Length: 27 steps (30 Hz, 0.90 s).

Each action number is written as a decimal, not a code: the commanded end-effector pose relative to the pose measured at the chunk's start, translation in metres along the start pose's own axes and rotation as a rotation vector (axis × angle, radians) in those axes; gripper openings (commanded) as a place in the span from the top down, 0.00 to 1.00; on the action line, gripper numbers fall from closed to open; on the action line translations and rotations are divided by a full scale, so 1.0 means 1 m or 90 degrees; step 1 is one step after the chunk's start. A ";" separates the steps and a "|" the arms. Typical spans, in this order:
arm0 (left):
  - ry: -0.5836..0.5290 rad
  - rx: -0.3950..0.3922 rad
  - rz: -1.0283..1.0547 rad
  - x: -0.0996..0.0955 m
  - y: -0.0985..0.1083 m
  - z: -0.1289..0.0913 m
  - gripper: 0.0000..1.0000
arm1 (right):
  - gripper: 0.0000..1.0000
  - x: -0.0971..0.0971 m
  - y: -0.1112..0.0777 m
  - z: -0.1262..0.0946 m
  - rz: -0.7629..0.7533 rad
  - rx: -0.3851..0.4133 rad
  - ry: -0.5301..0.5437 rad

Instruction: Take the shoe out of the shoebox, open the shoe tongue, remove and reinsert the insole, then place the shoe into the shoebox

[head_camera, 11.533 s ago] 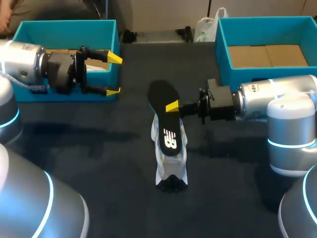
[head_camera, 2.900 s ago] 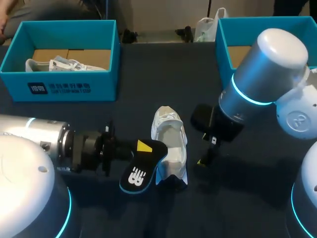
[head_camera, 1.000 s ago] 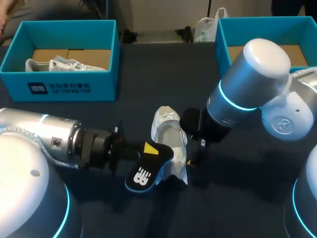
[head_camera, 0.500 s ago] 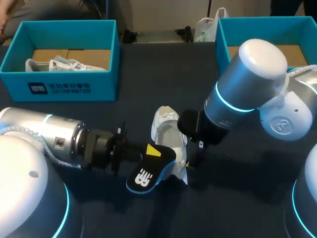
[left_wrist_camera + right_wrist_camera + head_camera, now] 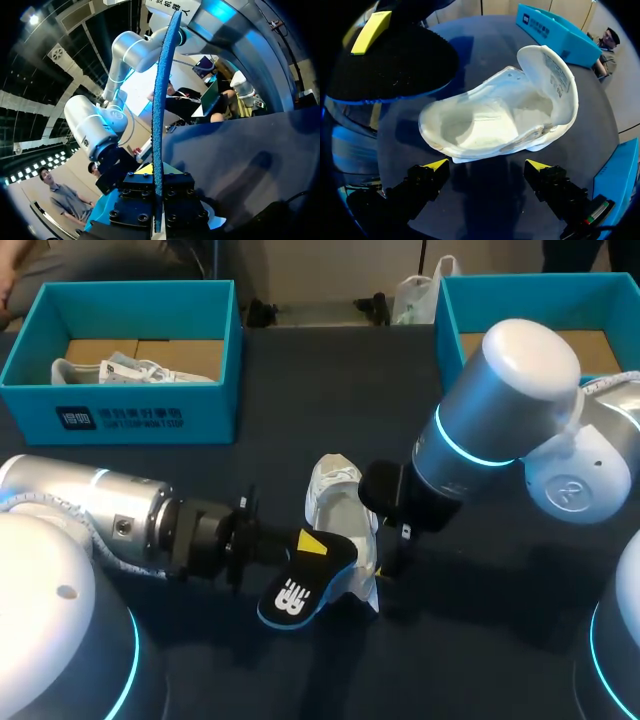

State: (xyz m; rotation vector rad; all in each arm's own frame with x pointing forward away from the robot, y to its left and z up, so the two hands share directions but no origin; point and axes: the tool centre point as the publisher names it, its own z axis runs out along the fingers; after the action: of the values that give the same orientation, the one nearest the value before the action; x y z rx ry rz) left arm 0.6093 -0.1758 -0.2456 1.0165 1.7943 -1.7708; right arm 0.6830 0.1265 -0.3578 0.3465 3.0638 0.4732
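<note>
Head cam is looking down from above/behind over whole table point(image 5: 330, 390). L wrist cam is sighting edge-on along insole point(image 5: 161, 110), v. close. R wrist cam is facing shoe point(image 5: 495, 120) close-up; head cam is sharing both.

Our left arm point(image 5: 95, 508) and right arm point(image 5: 505, 405) are thick silver-grey cylinders with rounded caps, each joint ringed by a glowing cyan band. A pale braided cable point(image 5: 40, 504) runs along the left one. Our wrists point(image 5: 205, 538) are black, and our black fingers point(image 5: 427, 179), their bases studded with screws, end in bright yellow tips.
</note>
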 end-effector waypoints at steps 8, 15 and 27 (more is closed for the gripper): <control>-0.011 0.021 -0.018 0.000 0.012 0.003 1.00 | 0.00 0.002 0.000 0.001 0.001 0.000 -0.003; -0.021 0.013 -0.027 -0.006 0.016 0.005 1.00 | 0.00 0.002 0.000 0.001 0.001 0.000 -0.003; -0.004 0.017 -0.058 0.001 0.025 0.019 1.00 | 0.00 0.002 0.000 0.001 0.001 0.000 -0.003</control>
State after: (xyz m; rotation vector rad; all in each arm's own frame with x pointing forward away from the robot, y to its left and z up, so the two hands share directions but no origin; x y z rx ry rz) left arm 0.6211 -0.1887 -0.2614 0.9537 1.8471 -1.8477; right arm 0.6830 0.1265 -0.3578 0.3466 3.0637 0.4733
